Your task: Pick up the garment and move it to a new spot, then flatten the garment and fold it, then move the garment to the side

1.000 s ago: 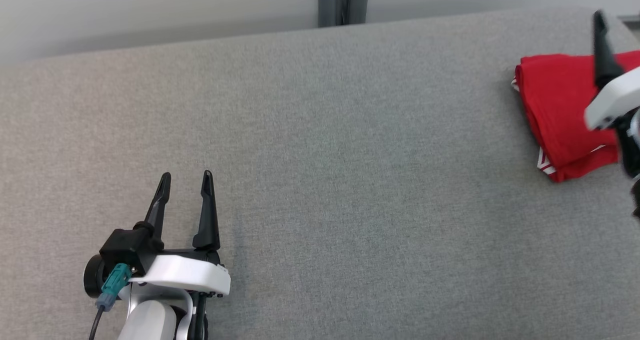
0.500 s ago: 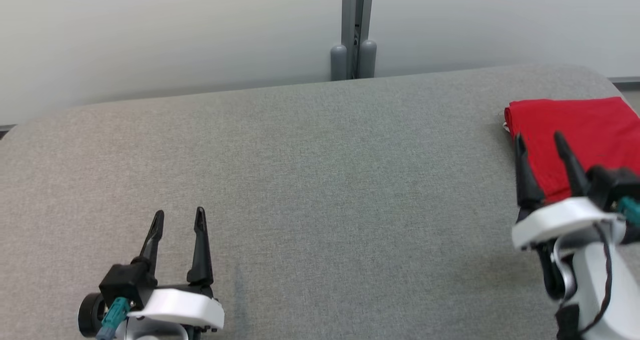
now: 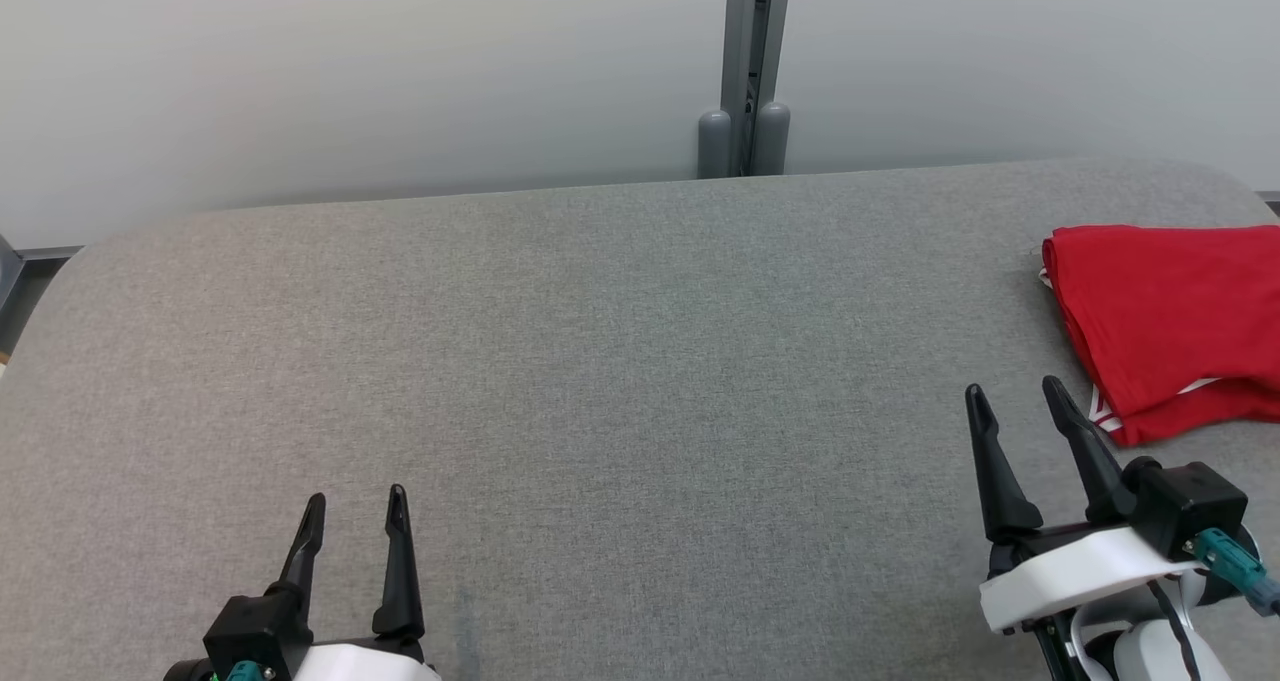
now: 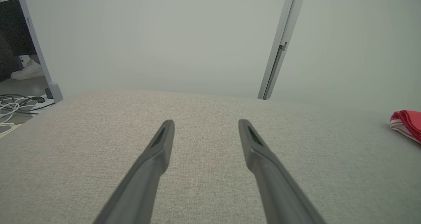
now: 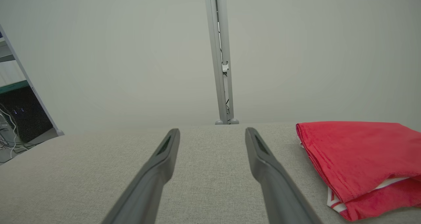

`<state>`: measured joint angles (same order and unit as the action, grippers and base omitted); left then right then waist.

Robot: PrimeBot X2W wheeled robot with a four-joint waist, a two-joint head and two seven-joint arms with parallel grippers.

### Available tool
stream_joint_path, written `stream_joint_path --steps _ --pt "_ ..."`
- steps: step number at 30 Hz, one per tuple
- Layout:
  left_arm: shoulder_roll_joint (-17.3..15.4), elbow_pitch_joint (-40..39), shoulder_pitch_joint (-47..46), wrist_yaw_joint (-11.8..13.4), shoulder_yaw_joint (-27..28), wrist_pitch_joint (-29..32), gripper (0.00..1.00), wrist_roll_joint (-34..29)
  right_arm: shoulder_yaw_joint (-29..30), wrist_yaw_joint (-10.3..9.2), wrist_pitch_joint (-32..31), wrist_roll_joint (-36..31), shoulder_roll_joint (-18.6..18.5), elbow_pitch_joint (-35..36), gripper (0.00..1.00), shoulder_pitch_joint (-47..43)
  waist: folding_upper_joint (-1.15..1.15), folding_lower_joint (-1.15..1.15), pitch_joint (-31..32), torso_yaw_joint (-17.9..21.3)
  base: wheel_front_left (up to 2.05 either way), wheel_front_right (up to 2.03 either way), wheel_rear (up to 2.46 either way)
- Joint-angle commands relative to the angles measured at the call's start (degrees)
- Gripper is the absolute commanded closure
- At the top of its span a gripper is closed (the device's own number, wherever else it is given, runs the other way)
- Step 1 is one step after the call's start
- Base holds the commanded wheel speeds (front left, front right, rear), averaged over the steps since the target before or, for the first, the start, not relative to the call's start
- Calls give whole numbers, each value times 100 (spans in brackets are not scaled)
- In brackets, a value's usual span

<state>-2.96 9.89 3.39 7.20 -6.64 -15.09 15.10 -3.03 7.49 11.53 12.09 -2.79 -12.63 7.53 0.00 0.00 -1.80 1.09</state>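
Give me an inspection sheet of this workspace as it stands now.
Surface: grey fabric-covered table, smooth.
Job's things: red garment, folded, at the table's right end, white trim showing.
Clutter: nothing seen.
Pincers: left pincer open, holding nothing; right pincer open, holding nothing, beside the garment, not touching.
Cables: loose cables on the floor past the table's left end.
Surroundings: pale wall, grey post, white shoe on the floor.
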Motion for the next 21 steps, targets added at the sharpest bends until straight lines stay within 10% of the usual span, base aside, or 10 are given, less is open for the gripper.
stream_joint_path --steps 1,21 --pt "-16 15 19 12 -8 -6 0 35 -31 1 -40 51 -29 79 0 -109 0 0 14 -29 0 0 0" --pt "-11 104 0 -69 -43 -6 0 100 -34 1 -110 68 -27 119 0 -186 0 0 -4 -83 0 0 0"
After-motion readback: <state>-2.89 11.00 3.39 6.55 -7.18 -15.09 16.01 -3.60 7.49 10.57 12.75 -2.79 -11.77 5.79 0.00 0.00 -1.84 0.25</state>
